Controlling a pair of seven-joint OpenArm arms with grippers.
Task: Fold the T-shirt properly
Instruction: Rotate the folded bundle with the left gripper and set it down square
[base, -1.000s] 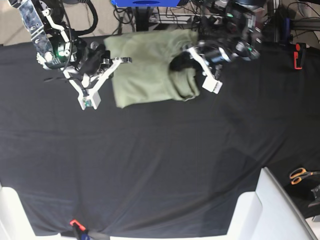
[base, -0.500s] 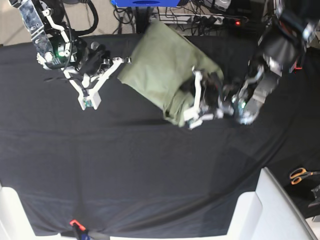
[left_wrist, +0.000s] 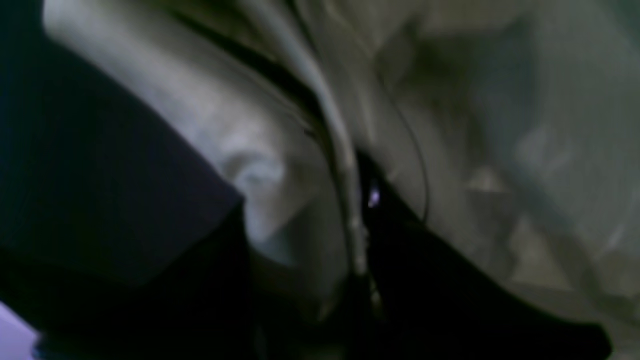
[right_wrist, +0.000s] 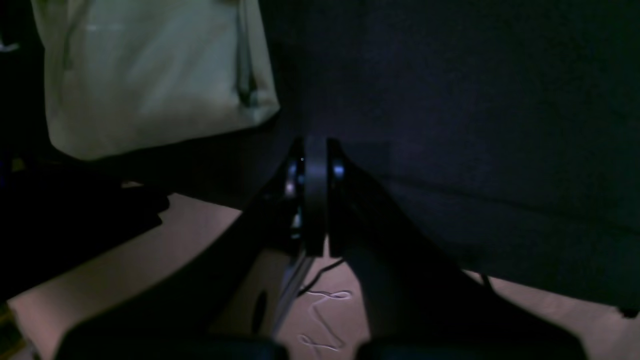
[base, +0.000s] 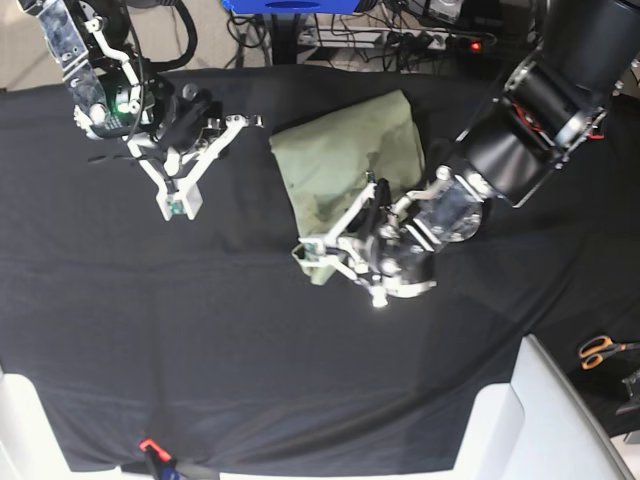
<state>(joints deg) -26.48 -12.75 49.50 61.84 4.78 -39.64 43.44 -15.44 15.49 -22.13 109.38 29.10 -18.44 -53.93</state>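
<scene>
From where I stand, the T-shirt (base: 345, 165) is already well reduced: it lies on the black cloth (base: 300, 360) toward the far middle of the table as a compact, slightly skewed bundle with several layers stacked, rather than spread flat with sleeves out. The left gripper (base: 322, 250) is at the shirt's near corner, and the fabric there looks bunched and drawn to a point toward the jaws; in the left wrist view green folds (left_wrist: 280, 165) crowd right up against the dark finger, so I judge the jaws are nipped on a thickness of that corner, though the blur keeps me from seeing the pinch itself. The right gripper (base: 178, 200) hangs off to the side, well apart from the shirt, and in its own view the jaws stand pressed together with nothing between them, the shirt's edge (right_wrist: 150, 75) showing only in the upper corner. As for progress, the main folds seem made, but the packet is not yet tidy: its edges sit crooked to the table, and the near corner is pulled out of shape. What looks left is laying that corner down, squaring the bundle and letting go.
</scene>
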